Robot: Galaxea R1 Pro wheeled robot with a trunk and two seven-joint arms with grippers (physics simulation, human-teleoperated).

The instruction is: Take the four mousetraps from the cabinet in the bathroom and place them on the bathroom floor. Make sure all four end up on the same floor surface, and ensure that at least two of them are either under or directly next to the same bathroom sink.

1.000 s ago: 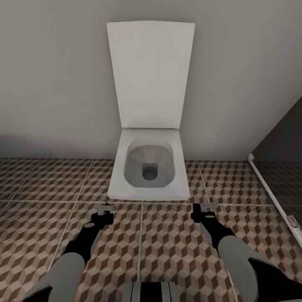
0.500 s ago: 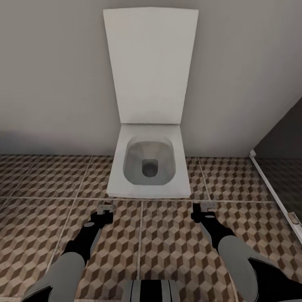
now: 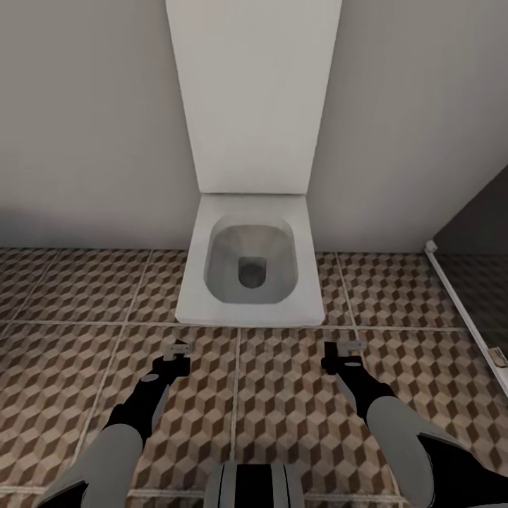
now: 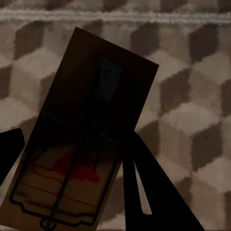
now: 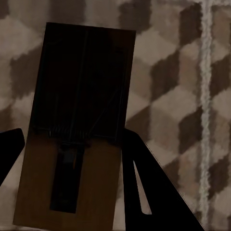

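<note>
My left gripper hangs low over the bathroom floor, shut on a mousetrap, a tan board with dark wire and red print, clamped between the two dark fingers. To its right, my right gripper hangs at the same height, shut on a second mousetrap, which its fingers grip by the long edges. Both traps are held above the cube-patterned tiles. The cabinet and the bathroom sink are out of view.
A white toilet with its lid up stands straight ahead against a grey wall, just beyond both grippers. A white-framed glass shower screen with a dark base behind it runs along the right. Open tiled floor lies left of the toilet.
The camera has moved closer to the toilet, which now looks larger, with its lid top cut off. Both arms keep their pose, each gripper shut on its trap.
</note>
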